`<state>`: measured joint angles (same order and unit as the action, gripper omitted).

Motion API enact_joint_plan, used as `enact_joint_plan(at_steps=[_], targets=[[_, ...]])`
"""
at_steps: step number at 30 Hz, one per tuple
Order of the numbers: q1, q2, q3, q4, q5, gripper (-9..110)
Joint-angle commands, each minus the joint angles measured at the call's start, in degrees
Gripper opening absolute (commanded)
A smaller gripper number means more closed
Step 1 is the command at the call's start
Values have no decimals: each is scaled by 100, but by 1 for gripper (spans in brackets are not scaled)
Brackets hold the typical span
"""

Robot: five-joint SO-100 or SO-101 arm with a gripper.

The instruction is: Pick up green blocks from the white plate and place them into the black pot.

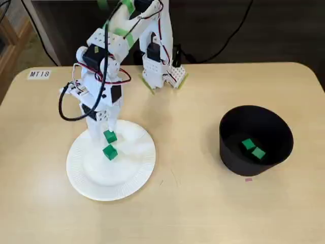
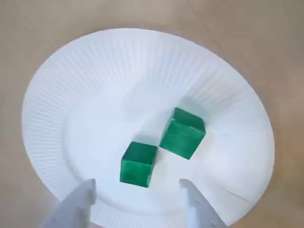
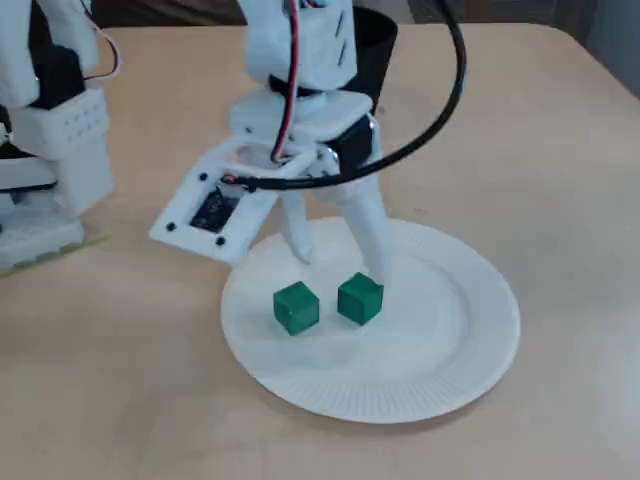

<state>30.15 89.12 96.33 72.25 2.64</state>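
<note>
Two green blocks [image 1: 109, 136] [image 1: 109, 152] lie close together on the white paper plate [image 1: 84, 178]. My gripper [image 1: 104, 133] hangs low over the plate's far side, open and holding nothing. In the wrist view the nearer block [image 2: 137, 164] sits just ahead of the gap between my fingertips [image 2: 88, 190], with the other block [image 2: 183, 133] beyond it to the right. In a fixed view the gripper [image 3: 338, 258] stands just behind both blocks [image 3: 296, 306] [image 3: 360, 298]. The black pot [image 1: 228, 147] at the right holds two green blocks [image 1: 248, 144] [image 1: 258, 153].
The arm's white base [image 1: 160, 71] stands at the back of the tan table [image 1: 193, 203]. A label reading MT18 [image 1: 39, 74] is stuck at the back left. A small pink mark [image 1: 248, 179] lies in front of the pot.
</note>
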Motion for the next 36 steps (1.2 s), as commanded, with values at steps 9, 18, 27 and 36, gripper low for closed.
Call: enact_joint_plan(at_steps=[9, 18, 27, 36], targets=[[-176, -299, -97, -158, 35, 32], [-149, -650, -105, -554, 220, 25], [-149, -958, -132, -1187, 475, 2], [-220, -413, -132, -1521, 492, -2]])
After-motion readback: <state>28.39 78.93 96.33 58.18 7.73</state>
